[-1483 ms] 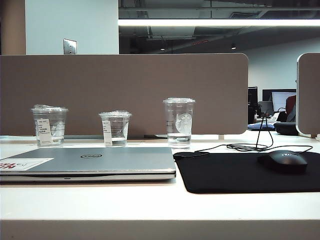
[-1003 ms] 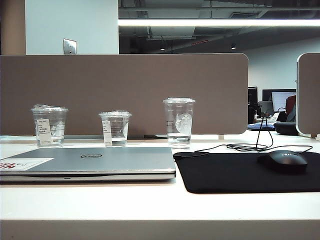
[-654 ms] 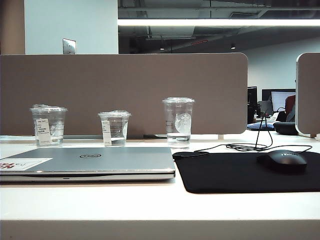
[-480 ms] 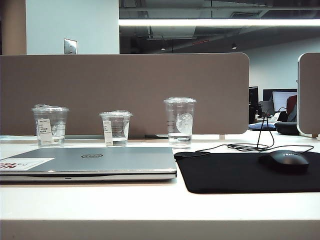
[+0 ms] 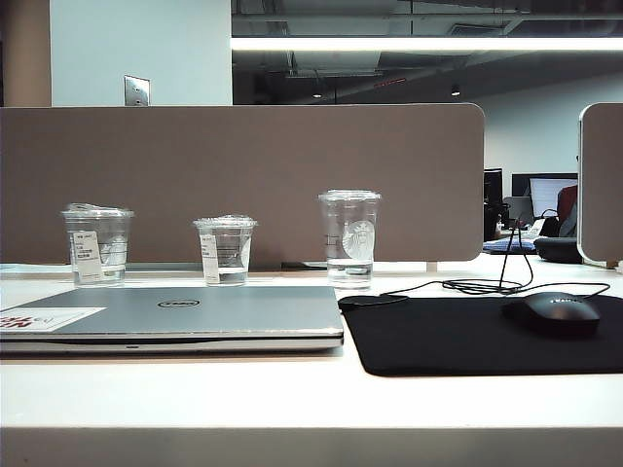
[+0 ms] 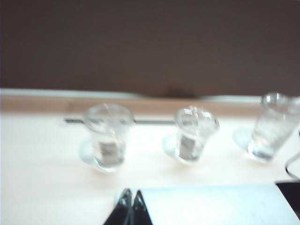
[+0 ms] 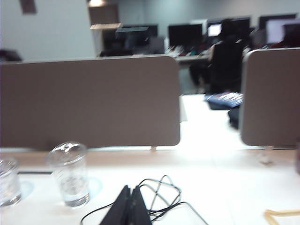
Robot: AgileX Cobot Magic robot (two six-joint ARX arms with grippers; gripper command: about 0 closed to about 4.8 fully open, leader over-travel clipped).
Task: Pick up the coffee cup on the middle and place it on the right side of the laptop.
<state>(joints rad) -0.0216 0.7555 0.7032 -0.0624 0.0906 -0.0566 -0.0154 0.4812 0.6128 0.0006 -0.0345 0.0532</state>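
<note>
Moved since earlier: nothing on the bench (image 5: pixel 292 399) in the exterior view; cups, laptop and mouse in the same places.
Bumpy-lid cup (image 5: pixel 96 244): farthest left of the row, upright by the partition (image 5: pixel 243 180), beyond the left gripper (image 6: pixel 131 202) and to one side of its fingers in the left wrist view (image 6: pixel 108 137).
Coffee cup (image 5: pixel 225 250): middle of the row, upright on the bench behind the laptop (image 5: pixel 185 317), well apart from both neighbours; in the left wrist view (image 6: pixel 195 133) beyond the fingers, off to the other side, nothing touching it.
Left gripper: high above the table, fingers (image 6: pixel 138 206) pressed together, gripping nothing.
Tall logo cup (image 5: pixel 348 237): right end of the row, upright, a little clear liquid inside; in the right wrist view (image 7: pixel 69 174) beyond and beside the fingers.
Right gripper (image 7: pixel 131 202): fingers (image 7: pixel 123 206) closed on nothing, tips high above the table, well clear of the looped black cable (image 7: pixel 159 194).
Mouse pad (image 5: pixel 487 334): black, touching the laptop's right edge.
Mouse (image 5: pixel 552 313): black, on the pad's right part.
</note>
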